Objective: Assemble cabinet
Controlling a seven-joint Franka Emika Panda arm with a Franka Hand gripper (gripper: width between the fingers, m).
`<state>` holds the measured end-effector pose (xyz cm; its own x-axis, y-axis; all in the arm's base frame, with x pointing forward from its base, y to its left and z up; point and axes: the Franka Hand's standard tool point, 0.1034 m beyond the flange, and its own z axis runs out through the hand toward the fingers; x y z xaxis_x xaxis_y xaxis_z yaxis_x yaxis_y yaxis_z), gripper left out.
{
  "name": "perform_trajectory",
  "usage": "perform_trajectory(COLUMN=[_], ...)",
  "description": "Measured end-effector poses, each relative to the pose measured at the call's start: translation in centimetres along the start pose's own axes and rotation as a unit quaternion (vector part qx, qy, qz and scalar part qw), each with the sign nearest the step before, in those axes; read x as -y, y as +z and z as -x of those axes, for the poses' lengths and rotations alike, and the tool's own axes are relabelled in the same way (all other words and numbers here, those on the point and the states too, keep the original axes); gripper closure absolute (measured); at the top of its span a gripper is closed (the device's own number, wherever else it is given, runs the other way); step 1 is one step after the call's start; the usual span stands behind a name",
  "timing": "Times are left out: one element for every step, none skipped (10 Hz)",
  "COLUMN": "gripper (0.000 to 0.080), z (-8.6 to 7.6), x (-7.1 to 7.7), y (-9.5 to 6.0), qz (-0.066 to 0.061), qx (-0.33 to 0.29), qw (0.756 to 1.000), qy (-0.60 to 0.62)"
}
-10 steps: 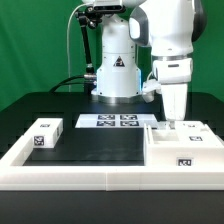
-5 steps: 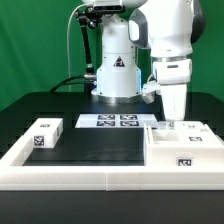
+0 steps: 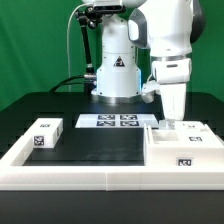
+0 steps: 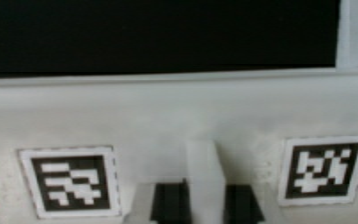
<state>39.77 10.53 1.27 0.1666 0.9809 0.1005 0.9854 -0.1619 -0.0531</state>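
- Cabinet body, a white box-like piece, sat on the exterior view's right side of the black table, just inside the low white border frame, with one square tag showing on its front face.
- A small block, white and tagged, lay well apart from it on the exterior view's left, also near the frame.
- The marker board lay flat between the two, farther back, in front of the robot base.
- The arm reached straight down over the cabinet body, and the gripper hung at its top rear edge.
- In the wrist view, the body's white surface filled the lower half, bearing two tags on either side of a narrow raised rib.
- The dark fingers showed at the frame's edge, one on each side of that rib.
- The picture was blurred and cut off there, but the pincer was pinching the rib.
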Motion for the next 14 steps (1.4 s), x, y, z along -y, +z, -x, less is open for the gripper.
perform_trajectory(gripper=[0.0731, 0.0731, 0.0731, 0.0731, 0.0731, 0.0731, 0.0729, 0.0729, 0.0729, 0.0729, 0.0729, 0.0729, 0.0729, 0.0729], z=[0.0, 0.0, 0.0, 0.0, 0.1, 0.1, 0.2, 0.3, 0.5, 0.8, 1.3, 1.7, 1.8, 1.9], x=[0.0, 0.0, 0.0, 0.0, 0.0, 0.1, 0.1, -0.2, -0.4, -0.7, -0.9, -1.2, -1.5, -2.1], y=[0.0, 0.0, 0.0, -0.1, -0.4, -0.9, -1.5, -2.4, -2.9, -3.4, -3.7, -3.8, -4.0, -4.2], qz=[0.0, 0.0, 0.0, 0.001, 0.003, 0.005, 0.008, 0.013, 0.017, 0.019, 0.017, 0.018, 0.021, 0.021], qx=[0.0, 0.0, 0.0, 0.0, 0.001, 0.004, 0.008, 0.012, 0.014, 0.017, 0.02, 0.02, 0.019, 0.019], qw=[1.0, 1.0, 1.0, 1.0, 1.0, 1.0, 1.0, 0.999, 0.999, 0.999, 0.999, 0.999, 0.999, 0.999], qy=[0.001, 0.001, 0.001, 0.002, 0.012, 0.025, 0.028, 0.027, 0.027, 0.029, 0.028, 0.031, 0.034, 0.032])
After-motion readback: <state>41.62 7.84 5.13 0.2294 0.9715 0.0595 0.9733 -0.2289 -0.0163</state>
